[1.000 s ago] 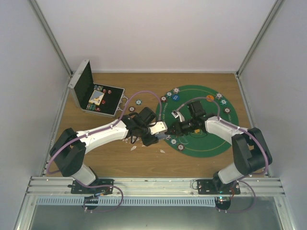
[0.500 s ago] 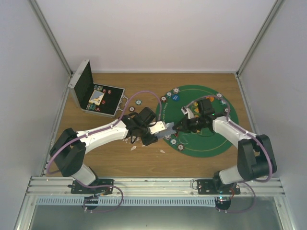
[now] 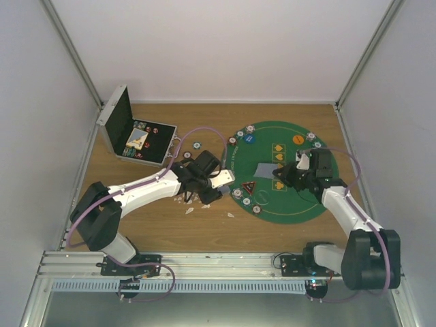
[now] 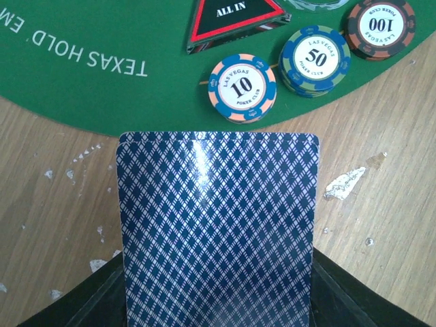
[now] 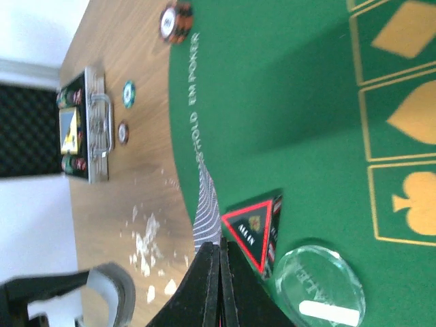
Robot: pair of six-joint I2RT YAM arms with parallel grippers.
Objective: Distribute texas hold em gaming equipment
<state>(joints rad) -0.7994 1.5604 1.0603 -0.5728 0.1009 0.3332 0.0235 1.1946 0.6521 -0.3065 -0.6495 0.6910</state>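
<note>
The wooden counter (image 3: 204, 231) carries a round green mat (image 3: 300, 208) on its right half and an open case (image 3: 119, 122) at its far left. The left hand (image 3: 214, 184) pinches a stack of playing cards (image 4: 218, 231) by one short end. The stack's long axis runs along the fingers, and its free short edge points right at the mat's rim, over bare wood just short of the felt. Just past that edge, on the felt's border, sit the triangular token (image 4: 235, 20) and chips marked 10 (image 4: 242, 87), 50 (image 4: 317, 60) and 100 (image 4: 379, 27). The right hand (image 5: 219, 255), pressed together, pinches a single card (image 3: 265, 170) by its end. The card lies flat above the felt, its long axis reaching left, with bare felt around it. White scraps (image 3: 191, 209) lie beneath the left arm.
</note>
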